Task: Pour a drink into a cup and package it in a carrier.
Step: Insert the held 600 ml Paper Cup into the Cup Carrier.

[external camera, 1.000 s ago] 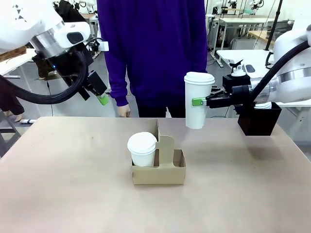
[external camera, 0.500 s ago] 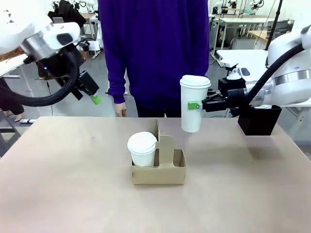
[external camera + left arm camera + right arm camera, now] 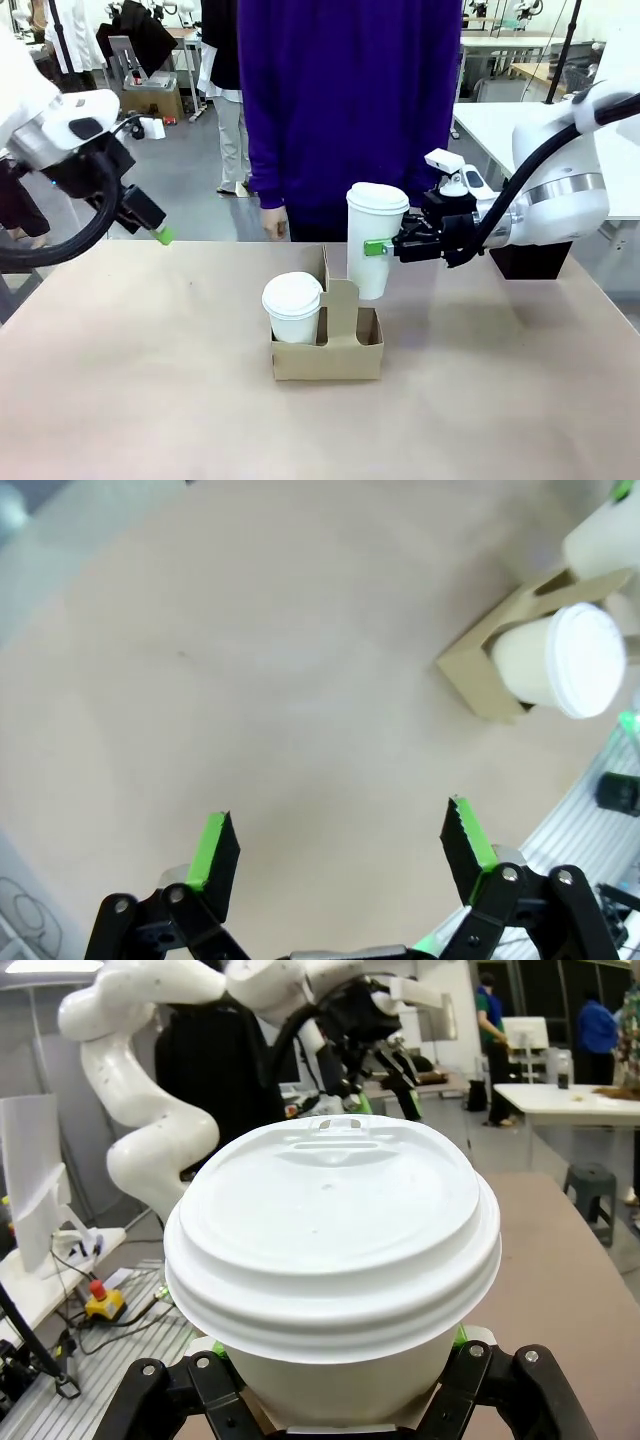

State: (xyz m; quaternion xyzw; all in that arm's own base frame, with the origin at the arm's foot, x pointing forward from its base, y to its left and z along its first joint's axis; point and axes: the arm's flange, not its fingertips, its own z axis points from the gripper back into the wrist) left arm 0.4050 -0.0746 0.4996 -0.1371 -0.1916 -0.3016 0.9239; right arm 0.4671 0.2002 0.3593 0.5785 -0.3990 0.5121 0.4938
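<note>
Right now the right claw (image 3: 374, 247) pinches a tall white paper cup (image 3: 373, 243) with a white dome lid, its green pads pressed against the cup's side about halfway up, so the cup hangs upright in the air. Directly below that claw and slightly toward the robot sits the brown cardboard carrier (image 3: 327, 346) on the counter (image 3: 150, 380); the held cup's base is above the carrier's right-hand hole, just beside the upright centre handle, and whether it touches the cardboard cannot be told. A second lidded white cup (image 3: 293, 308) already stands in the carrier's left hole, lower than the claw and to its left. In the right wrist view the dome lid (image 3: 332, 1245) sits just above the fingers. The left claw (image 3: 340, 855) hangs spread wide and empty, well apart from the carrier, which lies far ahead of its fingertips. A person in a purple top (image 3: 350, 100) stands behind the counter.
</note>
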